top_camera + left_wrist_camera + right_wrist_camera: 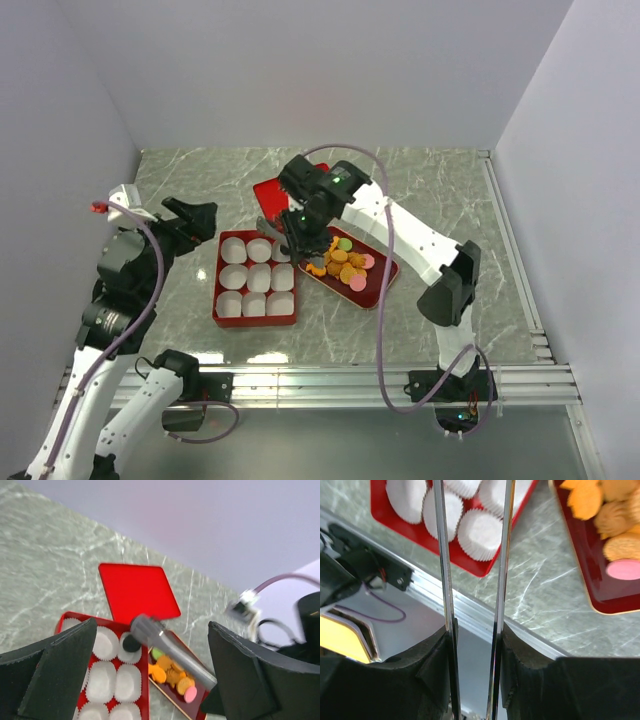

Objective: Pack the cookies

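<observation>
Claw on the left hangs spread wide beside the box of paper cups. Right claw clenches tongs between box and tray, where the cookies lie heaped; a weak pinch could drop one onto the table.

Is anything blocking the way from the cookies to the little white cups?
No, nothing visible does. The cookies lie on a tray right beside the red box, with just a thin strip of table between. The white cups are open on top, and the lid lies behind the box.
</observation>
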